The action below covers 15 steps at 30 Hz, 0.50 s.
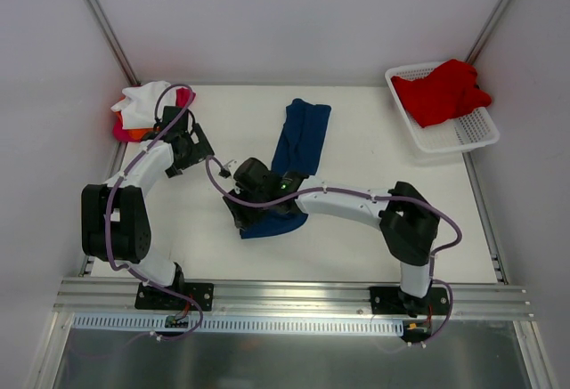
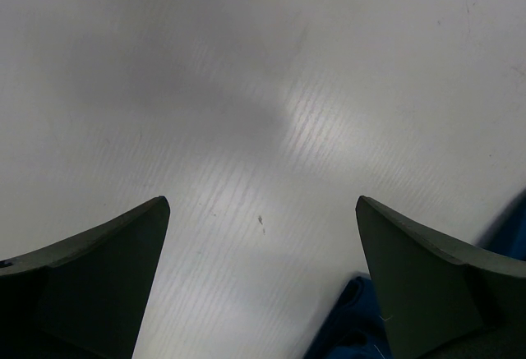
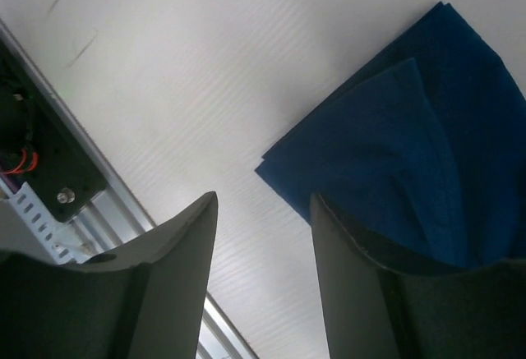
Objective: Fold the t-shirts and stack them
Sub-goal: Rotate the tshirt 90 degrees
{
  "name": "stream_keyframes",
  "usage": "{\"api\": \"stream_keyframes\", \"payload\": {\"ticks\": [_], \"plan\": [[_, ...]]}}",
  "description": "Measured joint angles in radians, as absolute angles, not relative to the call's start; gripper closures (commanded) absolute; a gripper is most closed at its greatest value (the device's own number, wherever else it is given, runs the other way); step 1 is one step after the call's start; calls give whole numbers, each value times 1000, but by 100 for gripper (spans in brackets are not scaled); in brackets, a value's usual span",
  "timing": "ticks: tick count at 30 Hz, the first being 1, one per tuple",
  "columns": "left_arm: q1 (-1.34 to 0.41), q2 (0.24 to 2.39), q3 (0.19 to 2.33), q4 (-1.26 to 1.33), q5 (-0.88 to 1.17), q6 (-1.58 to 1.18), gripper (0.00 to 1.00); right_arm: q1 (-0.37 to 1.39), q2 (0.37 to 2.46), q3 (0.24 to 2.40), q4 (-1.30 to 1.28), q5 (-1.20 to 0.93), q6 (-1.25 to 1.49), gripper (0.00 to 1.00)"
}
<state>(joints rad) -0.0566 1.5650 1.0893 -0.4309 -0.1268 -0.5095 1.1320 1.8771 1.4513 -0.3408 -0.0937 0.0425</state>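
A navy blue t-shirt (image 1: 301, 135) lies folded into a long strip across the middle of the table, and its near end (image 3: 411, 129) shows in the right wrist view. My right gripper (image 1: 239, 214) hangs over that near end. It is open (image 3: 263, 198), with bare table between its fingers and the blue cloth just beside the right finger. My left gripper (image 1: 203, 151) is wide open (image 2: 262, 201) over bare table to the left of the shirt, and a bit of blue cloth (image 2: 349, 326) shows by its right finger. White, red and orange t-shirts (image 1: 142, 109) are piled at the back left corner.
A white lattice basket (image 1: 468, 135) at the back right holds a crumpled red t-shirt (image 1: 441, 91). The metal rail (image 1: 294, 295) along the table's near edge carries both arm bases. White walls close in the table on three sides.
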Motion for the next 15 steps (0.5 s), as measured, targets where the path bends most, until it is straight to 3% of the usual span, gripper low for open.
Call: {"api": "stream_keyframes", "payload": {"ticks": [15], "plan": [[-50, 1541, 1080, -430, -128, -508, 1, 1064, 2006, 1447, -294, -150, 36, 48]]}}
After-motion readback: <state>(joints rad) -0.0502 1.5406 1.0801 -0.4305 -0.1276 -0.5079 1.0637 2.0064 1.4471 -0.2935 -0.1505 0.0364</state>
